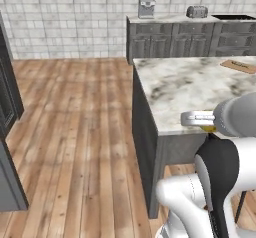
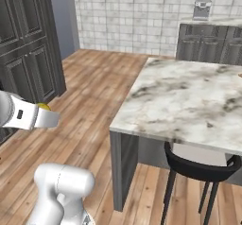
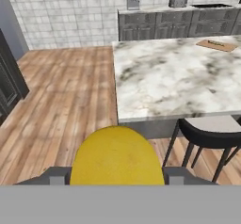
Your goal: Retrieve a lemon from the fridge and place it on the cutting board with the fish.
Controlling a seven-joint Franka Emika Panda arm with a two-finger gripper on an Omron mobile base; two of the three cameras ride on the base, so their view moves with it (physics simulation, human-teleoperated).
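While the arm carries it, the lemon [image 3: 117, 155] sits pinched between the jaws, their dark fingertips [image 3: 56, 176] showing at either side of its widest part in the hand view. In the left base view I see a sliver of yellow under the gripper [image 1: 204, 121], at the near edge of the table [image 1: 190, 87]; in the right base view the yellow peeks out behind the grey hand, out over the wooden floor [image 2: 94, 101].

I judge the lemon to be light, firm and round, with a slightly waxy skin. A round body can roll or squirt out of flat pads, so the sound hold is across the middle, as I have it now. It should stand a moderate squeeze without bruising, and it is not fragile if set down low.

The cutting board [image 3: 216, 44] lies at the far right of the table, well apart from the gripper, with the fish [image 3: 217, 44] as a thin dark streak lying on it; its detail is too small to read.

Count: one lemon, one cutting board, one fish, one table. One black stool [image 3: 209, 138] stands at the table's near side. On the back counter [image 1: 165, 18] I count two appliances, a coffee machine [image 1: 146, 7] and a toaster [image 1: 197, 12].
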